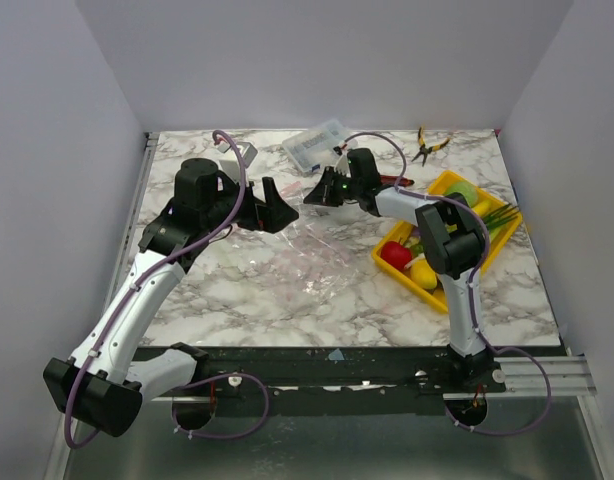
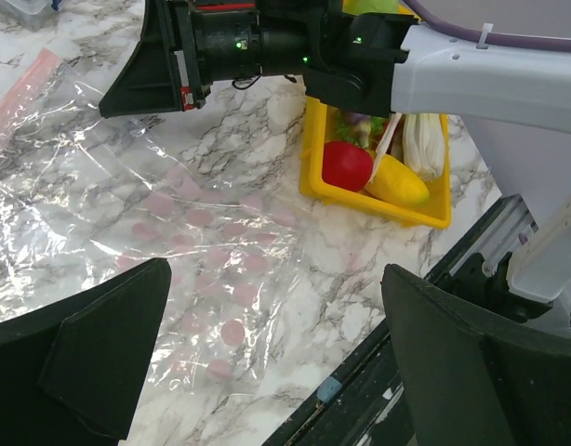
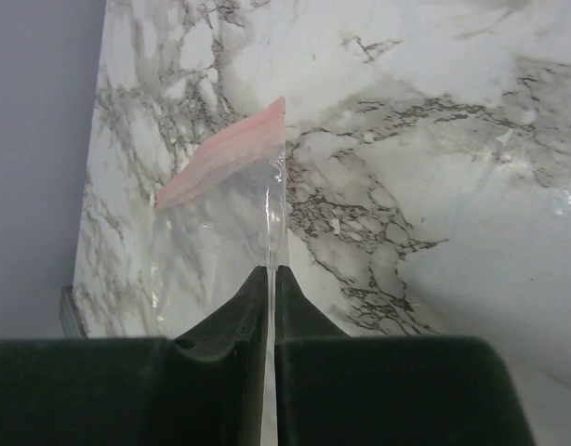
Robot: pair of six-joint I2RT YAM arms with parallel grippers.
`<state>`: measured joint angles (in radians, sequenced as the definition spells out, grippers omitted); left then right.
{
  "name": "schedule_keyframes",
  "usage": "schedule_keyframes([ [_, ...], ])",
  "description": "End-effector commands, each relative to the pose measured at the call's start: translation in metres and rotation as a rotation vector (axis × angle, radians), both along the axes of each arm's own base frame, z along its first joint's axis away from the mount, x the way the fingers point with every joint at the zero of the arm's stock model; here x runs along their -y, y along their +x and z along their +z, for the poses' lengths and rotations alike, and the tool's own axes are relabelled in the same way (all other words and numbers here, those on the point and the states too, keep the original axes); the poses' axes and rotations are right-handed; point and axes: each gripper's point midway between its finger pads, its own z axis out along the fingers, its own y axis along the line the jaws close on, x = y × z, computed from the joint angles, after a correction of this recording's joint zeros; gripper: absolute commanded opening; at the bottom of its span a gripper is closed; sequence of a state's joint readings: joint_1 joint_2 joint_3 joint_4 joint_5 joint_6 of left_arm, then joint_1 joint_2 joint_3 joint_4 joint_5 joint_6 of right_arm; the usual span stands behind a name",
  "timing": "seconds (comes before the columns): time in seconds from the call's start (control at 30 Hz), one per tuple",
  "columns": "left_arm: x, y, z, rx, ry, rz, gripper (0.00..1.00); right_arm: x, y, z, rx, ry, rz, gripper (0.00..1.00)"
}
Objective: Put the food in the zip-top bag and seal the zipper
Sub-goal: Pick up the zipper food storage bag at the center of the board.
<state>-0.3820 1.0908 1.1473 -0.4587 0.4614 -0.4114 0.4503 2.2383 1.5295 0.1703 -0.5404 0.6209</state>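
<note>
The clear zip-top bag lies flat on the marble table, one edge lifted. My right gripper is shut on that clear edge, and the pink zipper strip shows just beyond the fingers. My left gripper is open and empty, hovering over the bag with its fingers wide apart. The zipper also shows at the left of the left wrist view. The food sits in the yellow tray: red tomato, yellow piece, green piece, celery.
A rigid clear compartment box and pliers lie at the back of the table. The tray with the tomato stands right of the bag. The table's black front rail runs along its front edge.
</note>
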Motion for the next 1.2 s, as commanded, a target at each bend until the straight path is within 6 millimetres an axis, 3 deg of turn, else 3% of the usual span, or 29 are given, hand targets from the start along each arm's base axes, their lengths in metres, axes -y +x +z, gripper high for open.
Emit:
schedule_keyframes([
  [0.0,-0.001,-0.002,0.001,0.016,0.007,-0.005,0.98,-0.007,-0.008,0.031,0.043,0.087,0.065,0.01],
  [0.1,-0.002,-0.002,0.002,0.025,0.005,0.002,0.98,-0.009,-0.021,0.057,0.071,0.131,0.112,0.00],
  [0.3,-0.009,0.001,0.006,0.028,0.007,0.061,0.96,-0.010,-0.068,0.115,0.184,0.258,0.297,0.01],
  [0.5,-0.034,-0.014,0.015,0.002,0.036,0.176,0.96,-0.002,-0.120,0.159,0.272,0.325,0.528,0.00],
  [0.63,-0.051,-0.027,0.017,0.051,0.053,0.224,0.97,0.010,-0.159,0.174,0.315,0.358,0.670,0.01],
  [0.83,-0.074,-0.024,0.001,0.100,0.177,0.281,0.91,0.028,-0.200,0.184,0.341,0.370,0.784,0.00],
  [1.0,-0.074,-0.015,-0.016,0.115,0.211,0.277,0.79,0.034,-0.214,0.193,0.345,0.386,0.831,0.01],
  [1.17,-0.065,-0.008,-0.046,0.052,0.256,0.216,0.82,0.037,-0.222,0.198,0.350,0.394,0.849,0.00],
])
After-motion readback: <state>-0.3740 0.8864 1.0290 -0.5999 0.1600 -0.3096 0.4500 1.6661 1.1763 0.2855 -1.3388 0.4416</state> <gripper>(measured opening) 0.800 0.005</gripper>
